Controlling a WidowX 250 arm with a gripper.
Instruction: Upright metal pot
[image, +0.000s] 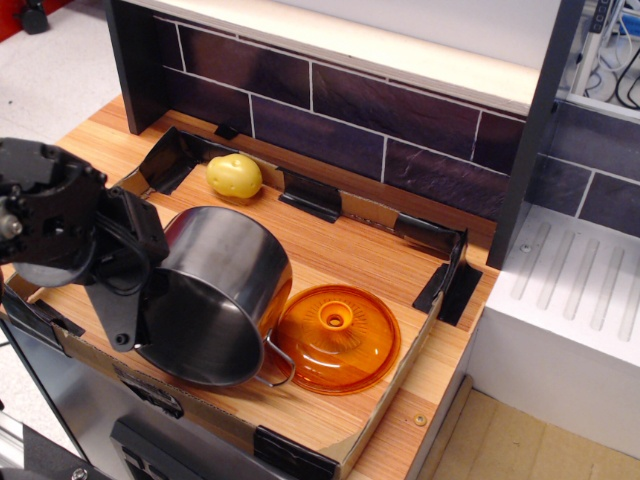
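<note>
Metal pot lies tilted on the desk, touching an orange lid; rigid, slick steel, best gripped at the rim, where the tool sits, its opening partly hidden.

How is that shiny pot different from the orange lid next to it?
The metal pot is opaque, mirror-like steel; the orange lid is see-through. The pot is tipped, its opening facing the camera, while the lid lies flat, knob up. The gripper is at the pot; the pot touches the lid. Both are round.
</note>
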